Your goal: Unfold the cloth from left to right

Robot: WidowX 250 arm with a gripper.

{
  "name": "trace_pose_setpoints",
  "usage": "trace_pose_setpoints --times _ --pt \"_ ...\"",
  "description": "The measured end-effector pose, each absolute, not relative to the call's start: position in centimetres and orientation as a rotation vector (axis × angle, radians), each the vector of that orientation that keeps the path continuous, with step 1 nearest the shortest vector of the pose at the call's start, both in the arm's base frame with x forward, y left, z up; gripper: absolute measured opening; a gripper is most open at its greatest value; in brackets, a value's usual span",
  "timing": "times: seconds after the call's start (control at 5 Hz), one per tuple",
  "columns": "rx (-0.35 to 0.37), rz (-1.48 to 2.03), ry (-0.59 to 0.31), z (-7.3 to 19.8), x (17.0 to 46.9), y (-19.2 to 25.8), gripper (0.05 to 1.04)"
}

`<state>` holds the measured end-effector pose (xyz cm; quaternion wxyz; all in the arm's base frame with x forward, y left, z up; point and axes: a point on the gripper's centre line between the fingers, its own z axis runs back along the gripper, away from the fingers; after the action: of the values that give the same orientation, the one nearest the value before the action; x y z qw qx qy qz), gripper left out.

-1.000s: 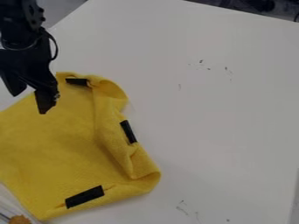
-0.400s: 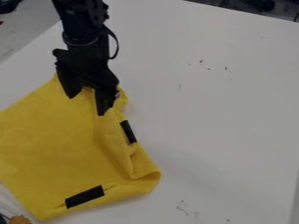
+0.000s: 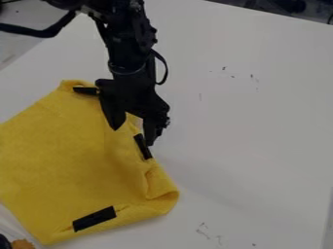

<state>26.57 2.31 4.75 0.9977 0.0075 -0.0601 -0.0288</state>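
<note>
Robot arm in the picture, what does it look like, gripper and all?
The arm is black, with bulky joints and a narrower stretch above the gripper. A thin black cable loops out at one side. The gripper is black too, with two fingers that taper towards their tips.

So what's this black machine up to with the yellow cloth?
It's a robot arm set to unfold the cloth from left to right. Its gripper is open above the cloth's right side, with no visible grip on it. The cloth lies on a white table, mostly spread out, but its right side is creased and folded, so the job doesn't look finished.
</note>
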Motion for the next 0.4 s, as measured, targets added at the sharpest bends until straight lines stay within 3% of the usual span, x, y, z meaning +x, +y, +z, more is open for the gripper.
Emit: trace_pose_setpoints --times 0.4 --pt "-0.065 -0.022 -0.133 3.02 26.67 1.06 1.001"
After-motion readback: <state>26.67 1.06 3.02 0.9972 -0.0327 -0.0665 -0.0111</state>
